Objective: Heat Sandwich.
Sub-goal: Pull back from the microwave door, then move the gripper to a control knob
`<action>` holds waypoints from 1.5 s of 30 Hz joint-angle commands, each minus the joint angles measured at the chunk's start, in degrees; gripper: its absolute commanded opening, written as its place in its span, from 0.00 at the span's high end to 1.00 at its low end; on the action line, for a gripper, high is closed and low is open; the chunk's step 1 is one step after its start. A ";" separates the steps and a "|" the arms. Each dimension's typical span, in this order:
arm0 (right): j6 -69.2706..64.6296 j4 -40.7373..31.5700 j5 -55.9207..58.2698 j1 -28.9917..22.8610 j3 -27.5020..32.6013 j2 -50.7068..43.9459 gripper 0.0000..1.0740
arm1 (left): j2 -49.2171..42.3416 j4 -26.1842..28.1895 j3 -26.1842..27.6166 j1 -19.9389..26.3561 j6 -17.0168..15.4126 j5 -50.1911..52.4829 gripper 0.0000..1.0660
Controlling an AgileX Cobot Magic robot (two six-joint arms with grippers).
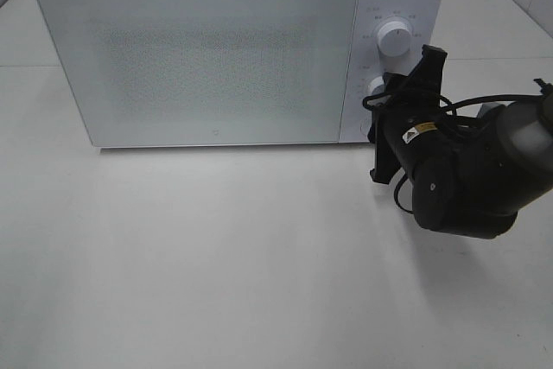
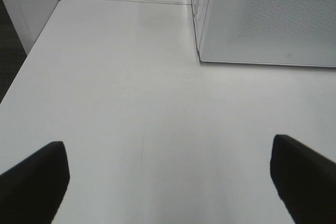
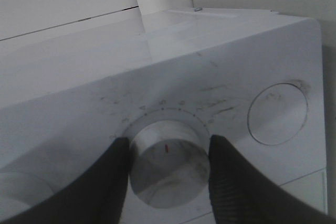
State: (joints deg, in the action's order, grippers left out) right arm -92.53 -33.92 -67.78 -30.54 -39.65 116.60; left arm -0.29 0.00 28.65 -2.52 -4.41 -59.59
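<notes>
Microwave door (image 1: 199,58) shut, sandwich out of sight, my right gripper (image 3: 169,142) clamps the lower dial (image 1: 376,85) at the high view's right, timer seemingly unset; left gripper (image 2: 168,150) gapes empty.

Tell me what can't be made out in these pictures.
- Microwave interior: exterior high view, the closed door hides it.
- Lower dial: exterior high view, right pincer mostly covers it.
- Dial markings: right wrist view, blurred.
- Left pincer: left wrist view, frame edge cuts off all but fingertips.

microwave (image 1: 238,49) white | door (image 1: 199,66) grey dotted | knob (image 3: 169,171) white, red mark | right pincer (image 3: 168,145) black
</notes>
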 commanded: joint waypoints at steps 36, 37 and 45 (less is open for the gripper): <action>2.92 6.70 -9.11 0.00 -0.63 -0.74 0.26 | -1.49 0.74 -0.17 0.11 0.06 0.23 0.08; 2.92 6.70 -9.11 0.00 -0.63 -0.74 0.26 | -1.49 0.74 -0.17 0.11 0.06 0.23 0.08; 4.35 10.77 -8.02 -0.06 5.39 -3.67 0.28 | -1.49 0.74 -0.17 0.11 0.17 0.23 0.08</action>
State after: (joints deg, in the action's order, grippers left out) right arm -89.67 -25.27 -69.04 -30.71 -36.50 115.16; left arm -0.29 0.00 28.65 -2.52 -4.41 -59.59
